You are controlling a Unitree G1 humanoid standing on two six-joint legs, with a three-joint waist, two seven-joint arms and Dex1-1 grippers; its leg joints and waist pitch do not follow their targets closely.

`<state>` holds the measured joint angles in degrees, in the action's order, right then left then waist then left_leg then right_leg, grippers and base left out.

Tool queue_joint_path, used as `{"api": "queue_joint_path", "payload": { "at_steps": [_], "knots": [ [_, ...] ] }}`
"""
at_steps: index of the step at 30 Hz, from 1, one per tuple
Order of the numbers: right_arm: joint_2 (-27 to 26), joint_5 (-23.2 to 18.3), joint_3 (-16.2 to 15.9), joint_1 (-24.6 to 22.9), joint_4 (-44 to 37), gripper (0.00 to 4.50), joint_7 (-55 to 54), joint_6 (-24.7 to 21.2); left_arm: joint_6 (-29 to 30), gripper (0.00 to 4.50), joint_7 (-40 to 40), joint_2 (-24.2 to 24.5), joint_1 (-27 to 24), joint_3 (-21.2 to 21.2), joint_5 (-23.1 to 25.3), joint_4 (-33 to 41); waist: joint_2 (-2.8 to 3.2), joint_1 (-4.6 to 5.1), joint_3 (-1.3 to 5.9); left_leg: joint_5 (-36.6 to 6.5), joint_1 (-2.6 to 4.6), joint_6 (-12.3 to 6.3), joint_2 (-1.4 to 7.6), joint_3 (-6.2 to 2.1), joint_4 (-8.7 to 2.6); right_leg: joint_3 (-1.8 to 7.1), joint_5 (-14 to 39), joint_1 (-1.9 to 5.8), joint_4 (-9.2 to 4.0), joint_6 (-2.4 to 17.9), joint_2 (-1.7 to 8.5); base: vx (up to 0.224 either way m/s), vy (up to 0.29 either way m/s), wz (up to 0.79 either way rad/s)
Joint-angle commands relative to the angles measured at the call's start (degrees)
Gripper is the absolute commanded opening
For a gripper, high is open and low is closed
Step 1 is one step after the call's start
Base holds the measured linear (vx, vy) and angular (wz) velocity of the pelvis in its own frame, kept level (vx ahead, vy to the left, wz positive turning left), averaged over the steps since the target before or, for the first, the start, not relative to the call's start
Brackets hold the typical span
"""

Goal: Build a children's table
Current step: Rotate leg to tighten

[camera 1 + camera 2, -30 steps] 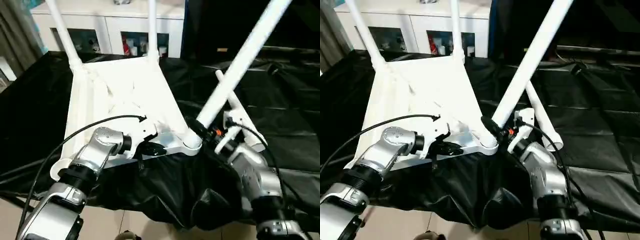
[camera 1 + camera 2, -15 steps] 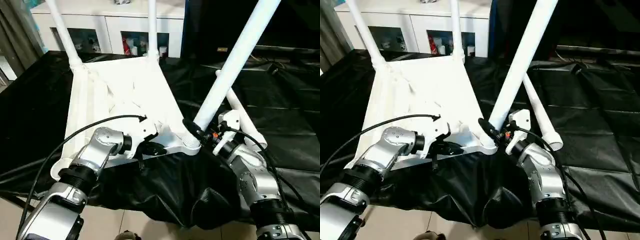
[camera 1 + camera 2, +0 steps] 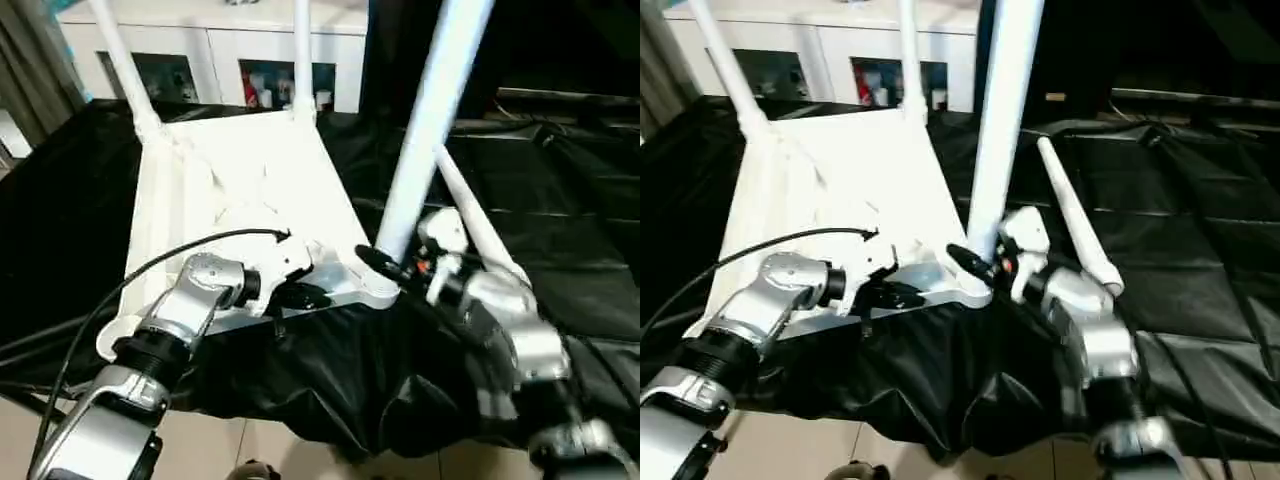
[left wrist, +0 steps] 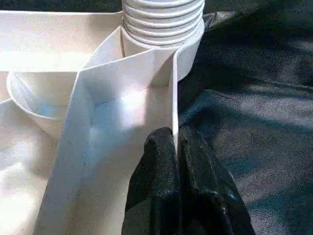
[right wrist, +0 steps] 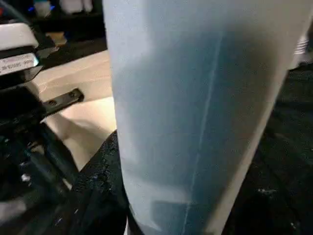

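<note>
Two legs fitted: far corners of tabletop [image 3: 240,170].
Left gripper [image 4: 175,147]: pinched on rim.
Right gripper [image 3: 385,268]: clasped round third leg [image 3: 425,130].
Risk: cross-threading, if leg is tilted.

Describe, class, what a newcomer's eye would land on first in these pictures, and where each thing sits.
The white leg rising steeply from the near corner of the upturned tabletop, gripped near its base by the right gripper. Beside it, the left gripper is shut on the tabletop's near rim. Two more legs stand at the far corners, and a loose leg lies on the black sheet to the right.
</note>
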<state>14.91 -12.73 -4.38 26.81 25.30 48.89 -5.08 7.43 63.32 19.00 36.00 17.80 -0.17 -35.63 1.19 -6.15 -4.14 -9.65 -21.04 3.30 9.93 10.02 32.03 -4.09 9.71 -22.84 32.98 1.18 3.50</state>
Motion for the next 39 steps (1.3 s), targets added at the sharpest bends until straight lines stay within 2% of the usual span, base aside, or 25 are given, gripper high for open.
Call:
{"api": "queue_joint_path", "payload": {
  "at_steps": [1,4,9,14,19,20,21,22,23,26,27,28,29,30,32,34,35,36,38,39],
  "knots": [
    [0.31,0.85,-2.97,-0.26,2.46,1.89,3.27,-3.63,-1.16,0.0,-0.73,0.13,0.09,-1.34,-0.27,1.02,-0.83,0.16,2.65,-19.55,0.97,-2.27,3.3,-1.67,-4.13,2.89,37.14,1.3,-6.48,4.03,6.03,0.0,0.0,0.0],
    [1.28,0.86,-4.15,1.12,2.9,1.89,6.46,-5.2,-1.22,0.0,-0.6,0.46,-0.17,-1.2,-0.21,1.39,-0.96,-0.08,2.87,-17.75,0.94,-2.65,3.46,-1.5,-4.04,3.02,34.28,1.47,-6.04,5.03,6.0,0.0,0.0,0.0],
    [1.47,0.93,-4.43,1.85,4.09,1.89,7.86,-5.37,-1.21,0.0,-0.53,0.76,-0.58,-1.02,-0.16,1.92,-1.15,-0.26,3.08,-15.69,0.74,-3.01,3.48,-1.33,-3.93,3.09,30.8,1.72,-5.46,6.12,5.92,0.0,0.0,0.0],
    [1.66,0.83,-4.65,0.58,3.78,1.89,8.82,-5.1,-1.11,0.0,-0.61,1.03,-1.27,-0.98,-0.16,2.94,-1.2,-0.39,3.23,-14.13,0.59,-3.3,3.56,-1.2,-3.83,3.12,27.55,1.98,-4.96,7.16,5.87,0.0,0.0,0.0],
    [1.39,0.51,-3.88,-1.0,4.49,1.89,9.19,-3.98,-2.21,0.0,-0.11,1.15,-2.15,-1.26,-0.75,4.32,-1.07,-0.27,2.96,-14.27,0.55,-3.58,3.45,-1.18,-3.88,3.14,27.36,1.99,-4.97,7.11,5.75,0.0,0.0,0.0],
    [1.24,0.43,-3.61,-1.21,5.04,1.89,9.24,-3.4,-2.43,0.0,1.14,1.56,-2.69,-1.2,-1.28,5.4,-0.53,-0.18,2.22,-15.23,0.49,-3.55,3.46,-1.24,-4.07,3.21,28.1,1.58,-5.2,6.97,5.69,0.0,0.0,0.0],
    [1.24,0.43,-3.61,-1.21,5.04,1.89,9.24,-3.4,-2.43,0.0,1.14,1.56,-2.69,-1.2,-1.28,5.4,-0.65,-0.08,2.28,-15.79,0.53,-3.54,3.48,-1.25,-4.1,3.19,28.55,1.64,-5.29,6.93,5.65,0.0,0.0,0.0],
    [1.27,0.51,-3.53,-1.42,5.02,1.89,9.37,-3.19,-2.21,0.0,2.14,2.33,-3.33,-0.83,-1.28,6.82,-0.32,0.03,1.67,-16.71,0.51,-3.4,3.52,-1.39,-4.33,3.24,29.08,1.35,-5.32,6.73,5.62,0.0,0.0,0.0],
    [1.33,0.51,-3.52,-1.59,4.71,1.89,9.38,-3.24,-2.02,0.0,2.36,2.61,-3.6,-0.69,-1.23,7.47,-0.45,0.17,1.69,-17.63,0.59,-3.29,3.55,-1.37,-4.41,3.21,29.81,1.36,-5.45,6.61,5.46,0.0,0.0,0.0],
    [1.41,0.14,-3.15,-2.48,2.37,1.89,8.31,-3.82,0.5,0.0,2.37,3.6,-4.73,-0.73,-1.41,11.4,-0.62,0.74,0.83,-18.47,0.46,-3.12,3.63,-1.52,-4.83,3.42,29.65,1.21,-5.38,6.49,5.41,0.0,0.0,0.0],
    [1.29,0.12,-3.01,-2.64,2.0,1.89,7.8,-3.9,0.98,0.0,1.82,3.6,-4.7,-0.83,-1.23,11.71,-0.56,0.75,0.96,-18.53,0.62,-3.02,3.7,-1.53,-4.81,3.46,29.37,1.22,-5.33,6.7,5.45,0.0,0.0,0.0],
    [1.12,0.1,-2.84,-2.84,1.59,1.89,7.14,-3.97,1.55,0.0,1.08,3.59,-4.64,-0.97,-0.98,12.04,-0.59,0.87,0.78,-18.45,0.67,-2.98,3.71,-1.49,-4.84,3.47,28.79,1.16,-5.33,7.08,5.42,0.0,0.0,0.0],
    [0.74,0.39,-2.48,-3.0,1.44,1.89,5.53,-3.92,2.44,0.0,-0.46,3.28,-4.42,-1.41,-0.66,12.15,-0.7,1.04,0.26,-18.74,0.58,-2.95,3.7,-1.46,-5.0,3.49,28.83,0.96,-5.46,7.32,5.34,0.0,0.0,0.0],
    [0.05,0.91,-1.99,-3.32,1.38,1.89,3.09,-3.69,4.33,0.0,-2.4,2.49,-4.11,-2.26,-0.86,12.55,-0.7,1.04,0.12,-19.39,0.65,-2.81,3.67,-1.5,-5.04,3.48,29.62,0.92,-5.53,7.3,5.38,0.0,0.0,0.0],
    [-0.85,1.86,-1.45,-3.62,1.69,1.89,-0.3,-3.28,6.8,0.0,-4.38,1.5,-3.81,-3.17,-1.27,13.28,-0.98,1.52,-0.74,-22.43,0.94,-1.69,3.59,-1.76,-5.24,3.53,35.52,0.47,-6.05,6.32,5.72,0.0,0.0,0.0],
    [-2.34,2.96,-0.57,-3.72,2.5,1.89,-5.09,-3.4,9.42,0.0,-7.07,0.43,-3.17,-3.7,-0.87,13.62,-1.01,1.82,-1.28,-24.57,1.12,-1.18,3.37,-2.07,-5.27,3.42,40.8,0.18,-6.65,4.86,5.92,0.0,0.0,0.0],
    [-4.29,3.79,0.31,-3.97,2.83,1.89,-10.3,-3.95,12.0,0.0,-10.83,-1.16,-2.0,-4.28,-0.06,12.93,-1.17,2.05,-1.94,-25.88,1.19,-0.78,3.3,-2.25,-5.39,3.4,43.93,-0.19,-7.0,3.81,6.02,0.0,0.0,0.0],
    [-4.87,4.02,0.57,-4.05,2.86,1.89,-11.87,-4.13,12.7,0.0,-12.07,-1.66,-1.66,-4.51,0.18,12.69,-1.11,2.11,-1.95,-26.13,1.34,-0.6,3.22,-2.28,-5.31,3.4,45.13,-0.34,-7.21,3.37,6.11,0.0,0.0,0.0],
    [-6.67,4.3,1.53,-3.65,4.1,1.89,-16.23,-4.81,13.8,0.0,-15.58,-3.27,-0.31,-5.14,0.82,10.87,-1.08,2.27,-2.52,-27.39,2.02,-0.63,2.88,-2.39,-5.19,2.85,48.4,-0.74,-8.37,1.65,6.1,-0.025,0.005,0.01],
    [-7.85,4.41,2.22,-3.04,5.45,1.89,-19.06,-4.89,14.45,0.0,-18.23,-4.33,0.73,-5.47,1.52,9.27,-0.87,2.36,-2.7,-27.85,2.31,-0.61,2.81,-2.36,-5.22,2.59,48.65,-0.85,-8.68,1.31,6.0,-0.05,0.018,0.02]
  ]
}}
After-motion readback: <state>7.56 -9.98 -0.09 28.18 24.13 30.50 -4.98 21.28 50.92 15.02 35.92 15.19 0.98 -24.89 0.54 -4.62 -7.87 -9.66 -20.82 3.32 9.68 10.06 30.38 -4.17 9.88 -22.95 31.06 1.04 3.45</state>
